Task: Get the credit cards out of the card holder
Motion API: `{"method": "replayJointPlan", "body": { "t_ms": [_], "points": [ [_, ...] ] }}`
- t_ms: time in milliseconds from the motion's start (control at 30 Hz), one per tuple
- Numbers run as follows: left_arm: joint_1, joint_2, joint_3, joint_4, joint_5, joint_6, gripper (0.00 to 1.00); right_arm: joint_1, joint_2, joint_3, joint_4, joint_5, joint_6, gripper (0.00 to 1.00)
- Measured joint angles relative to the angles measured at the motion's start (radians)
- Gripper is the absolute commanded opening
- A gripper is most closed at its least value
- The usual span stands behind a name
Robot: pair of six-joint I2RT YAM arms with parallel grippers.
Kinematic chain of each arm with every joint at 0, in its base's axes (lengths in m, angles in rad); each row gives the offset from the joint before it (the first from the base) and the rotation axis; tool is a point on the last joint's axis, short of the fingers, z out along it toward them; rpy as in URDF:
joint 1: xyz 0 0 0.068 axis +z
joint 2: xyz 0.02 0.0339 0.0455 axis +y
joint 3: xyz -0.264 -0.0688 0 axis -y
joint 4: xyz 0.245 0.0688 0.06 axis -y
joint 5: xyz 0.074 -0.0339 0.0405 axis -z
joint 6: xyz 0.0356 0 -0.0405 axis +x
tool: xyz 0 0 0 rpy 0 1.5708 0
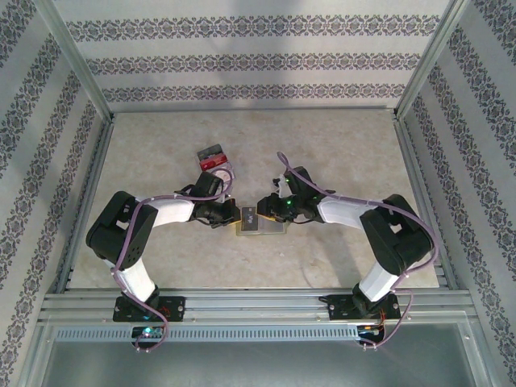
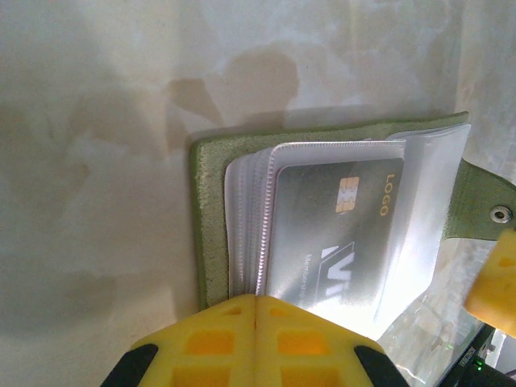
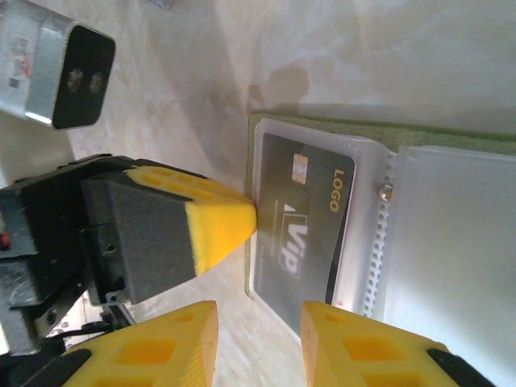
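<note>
The olive-green card holder (image 2: 211,218) (image 3: 322,125) lies open on the table (image 1: 266,231). A dark grey credit card (image 2: 339,234) (image 3: 310,214) marked LOGO and VIP sits in its top clear sleeve. My left gripper (image 2: 255,298) is shut, and its yellow fingertips (image 3: 230,222) press on the holder's left edge beside that card. My right gripper (image 3: 258,326) is open, its fingers straddling the near corner of the sleeve without touching it. A red credit card (image 1: 216,164) and a dark one (image 1: 210,151) lie on the table behind my left arm.
The beige tabletop (image 1: 339,145) is bounded by metal frame rails (image 1: 258,302) and patterned walls. The left wrist's camera box (image 3: 56,72) hangs close above the holder's left side. One yellow fingertip of the right gripper (image 2: 496,282) reaches in by the holder's snap tab (image 2: 484,211).
</note>
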Motion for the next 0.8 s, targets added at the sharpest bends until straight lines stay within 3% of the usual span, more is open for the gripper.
{"method": "replayJointPlan", "body": {
  "t_ms": [800],
  "points": [
    [0.000, 0.000, 0.000, 0.000, 0.000, 0.000, 0.06, 0.020, 0.100, 0.029, 0.005, 0.019, 0.027, 0.35]
  ]
}}
